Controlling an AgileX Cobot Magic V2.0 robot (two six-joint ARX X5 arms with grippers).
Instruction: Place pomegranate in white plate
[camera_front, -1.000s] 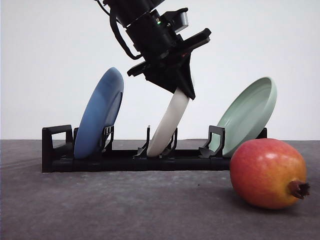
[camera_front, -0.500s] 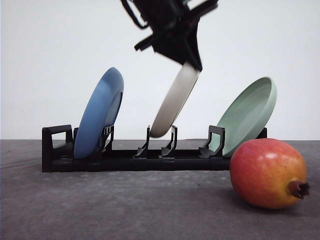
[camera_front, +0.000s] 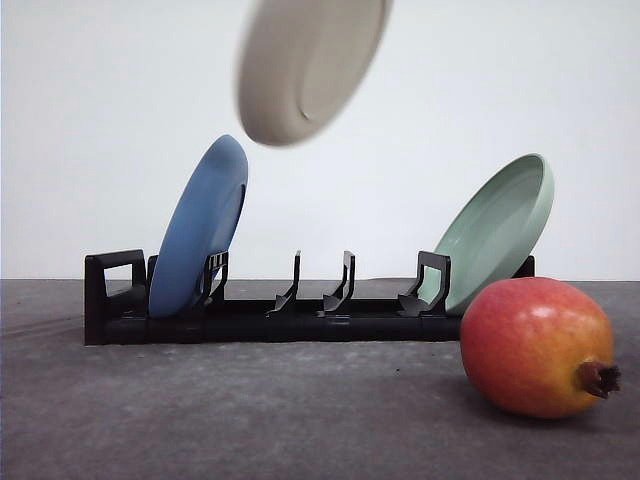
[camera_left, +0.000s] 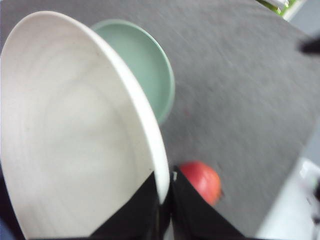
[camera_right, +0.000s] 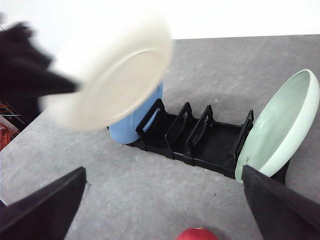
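Observation:
The pomegranate (camera_front: 535, 345), red with yellow-orange patches, lies on the dark table at the front right, crown tip pointing right; it also appears as the pomegranate (camera_left: 201, 181) and the pomegranate (camera_right: 197, 234). The white plate (camera_front: 312, 65) hangs blurred high above the rack, tilted. My left gripper (camera_left: 164, 195) is shut on the rim of the white plate (camera_left: 75, 130). In the right wrist view the white plate (camera_right: 112, 75) floats over the rack. My right gripper (camera_right: 163, 169) stands wide open above the table, nothing between its fingers.
A black dish rack (camera_front: 250, 320) stands across the table behind the fruit. A blue plate (camera_front: 200, 225) leans in its left slot and a pale green plate (camera_front: 500, 230) in its right slot. The middle slots (camera_right: 192, 130) hold nothing.
The white plate has been lifted out of the rack's middle slot, gone up and to the left, and turned. The left arm has risen past the front view's top edge. The pomegranate stayed put.

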